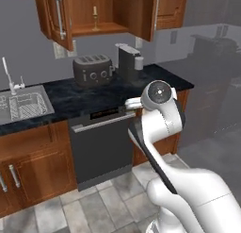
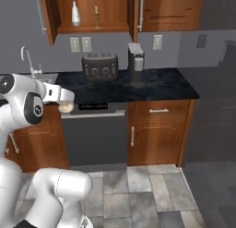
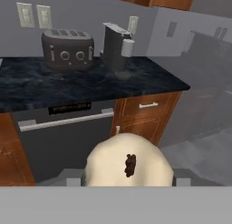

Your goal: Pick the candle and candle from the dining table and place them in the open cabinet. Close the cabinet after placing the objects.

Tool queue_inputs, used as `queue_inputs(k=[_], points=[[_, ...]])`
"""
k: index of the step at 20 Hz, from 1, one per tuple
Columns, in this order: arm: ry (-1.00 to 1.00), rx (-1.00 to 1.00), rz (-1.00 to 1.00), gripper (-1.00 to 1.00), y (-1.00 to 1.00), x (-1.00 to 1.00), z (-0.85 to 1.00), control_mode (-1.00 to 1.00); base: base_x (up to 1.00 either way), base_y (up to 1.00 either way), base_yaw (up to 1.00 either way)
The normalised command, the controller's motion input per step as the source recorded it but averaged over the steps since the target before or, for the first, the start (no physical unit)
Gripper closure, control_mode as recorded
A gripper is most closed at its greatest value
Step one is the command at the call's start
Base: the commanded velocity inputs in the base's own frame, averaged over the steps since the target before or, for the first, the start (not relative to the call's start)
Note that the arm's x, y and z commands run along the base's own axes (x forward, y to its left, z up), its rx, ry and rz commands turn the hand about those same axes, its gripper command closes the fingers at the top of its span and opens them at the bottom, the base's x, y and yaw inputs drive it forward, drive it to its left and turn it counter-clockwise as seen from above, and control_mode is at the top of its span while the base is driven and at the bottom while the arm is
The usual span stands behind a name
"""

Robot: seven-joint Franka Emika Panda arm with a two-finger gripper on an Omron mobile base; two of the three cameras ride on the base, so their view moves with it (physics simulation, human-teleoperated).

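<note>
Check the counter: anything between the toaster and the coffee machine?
Nothing. Toaster and coffee machine stand apart with bare black counter between them, clearest in the right base view.

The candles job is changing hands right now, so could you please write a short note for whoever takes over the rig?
Gripper: jaws closed on the squat cream candle, carried low in front of the dishwasher.
Taper candle on its gold candlestick: on the shelf of the open cabinet, beside a white bottle.
Done: taper placed, second candle picked.
Left: place the squat candle on the shelf, shut both doors.
</note>
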Motion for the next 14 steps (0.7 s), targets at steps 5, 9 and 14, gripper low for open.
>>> queue_inputs(k=[5,9,14], points=[[0.0,0.0,0.0,1.0,0.0,0.0,0.0,1.0,0.54,-0.24,0.19],[0.0,0.0,0.0,1.0,0.0,0.0,0.0,1.0,0.37,-0.46,0.21],[0.0,0.0,0.0,1.0,0.0,0.0,0.0,1.0,0.33,-0.48,0.21]])
